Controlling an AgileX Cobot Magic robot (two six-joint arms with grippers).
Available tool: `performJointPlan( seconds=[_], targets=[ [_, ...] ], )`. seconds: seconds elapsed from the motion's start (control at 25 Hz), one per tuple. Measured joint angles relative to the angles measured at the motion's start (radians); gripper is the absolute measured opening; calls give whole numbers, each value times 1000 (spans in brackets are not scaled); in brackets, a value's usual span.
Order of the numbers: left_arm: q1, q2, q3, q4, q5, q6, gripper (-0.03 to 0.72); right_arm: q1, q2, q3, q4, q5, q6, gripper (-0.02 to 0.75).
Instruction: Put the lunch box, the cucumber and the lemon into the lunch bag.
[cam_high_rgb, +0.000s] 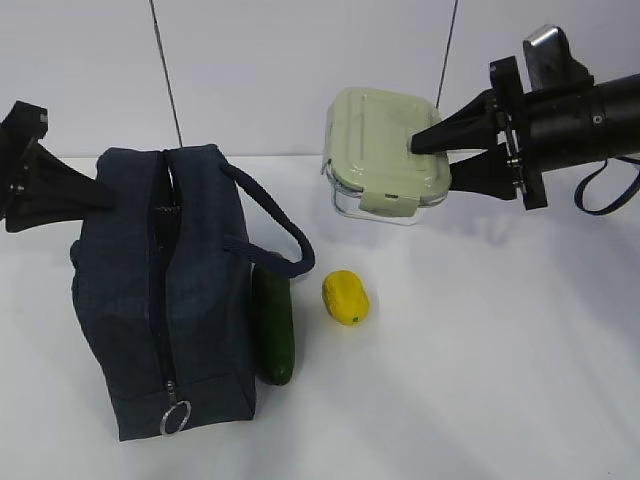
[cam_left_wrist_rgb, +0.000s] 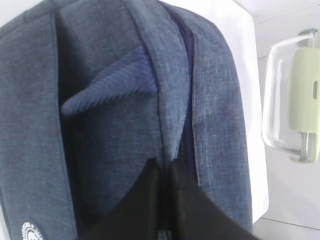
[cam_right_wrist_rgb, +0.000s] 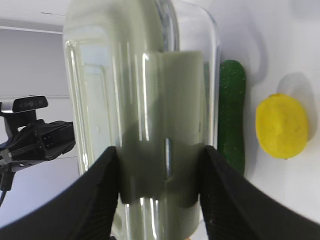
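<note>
The box (cam_high_rgb: 385, 150) is clamped between the jaws of the right gripper (cam_high_rgb: 437, 157) and held clear of the table (cam_high_rgb: 480, 350), tilted, one finger on the lid and one beneath. Below and left of those jaws, the lemon (cam_high_rgb: 346, 297) and the cucumber (cam_high_rgb: 273, 325) are seen lying on the table, the cucumber against the bag (cam_high_rgb: 160, 290). The left gripper (cam_left_wrist_rgb: 162, 172) is pinched shut on the bag's fabric at its far end.

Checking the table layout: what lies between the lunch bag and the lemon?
The cucumber lies between the lunch bag and the lemon, right beside the bag, as the exterior view shows.
</note>
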Motion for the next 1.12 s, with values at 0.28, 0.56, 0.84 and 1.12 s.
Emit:
performJointPlan(
  seconds=[0.28, 0.56, 0.84, 1.12],
  targets=[
    [0, 0, 0, 0, 0, 0, 2, 107, -1, -10, 1, 0, 29, 348],
    [0, 0, 0, 0, 0, 0, 2, 172, -1, -139, 0, 8, 123, 348],
    [0, 0, 0, 0, 6, 0, 2, 223, -1, -221, -10, 24, 198, 348],
    [0, 0, 0, 0, 5, 0, 2, 288, -1, -221, -38, 26, 232, 347]
  ],
)
